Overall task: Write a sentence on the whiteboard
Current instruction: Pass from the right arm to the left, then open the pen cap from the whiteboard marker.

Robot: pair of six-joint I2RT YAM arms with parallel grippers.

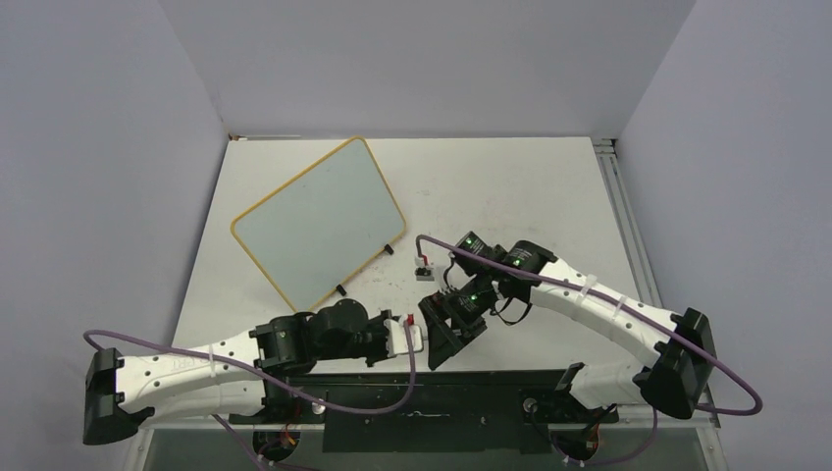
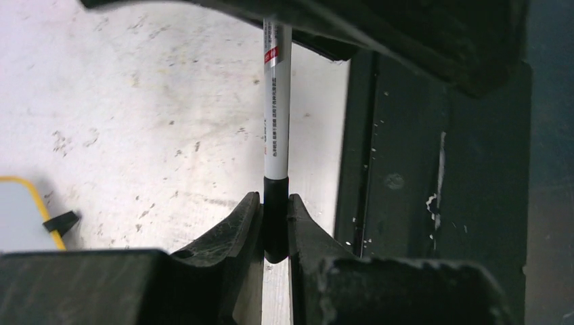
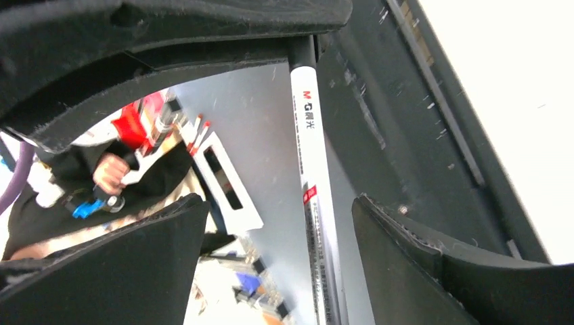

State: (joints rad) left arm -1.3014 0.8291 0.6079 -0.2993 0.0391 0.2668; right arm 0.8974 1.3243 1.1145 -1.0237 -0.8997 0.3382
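Top external view: whiteboard (image 1: 319, 221) lies beyond left tool (image 1: 414, 336) pinching marker (image 2: 277, 122); right tool (image 3: 279, 210) spread.

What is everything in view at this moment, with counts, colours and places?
whiteboard: one, pale grey with yellow rim, far left of table, no writing visible
marker: one, white barrel with black end, between both grippers near the front edge
right wrist camera: one, pale with red, above table right of whiteboard
table: one, scuffed white
left gripper: one, black, shut on the marker's black end
right gripper: one, black, open, marker between its fingers
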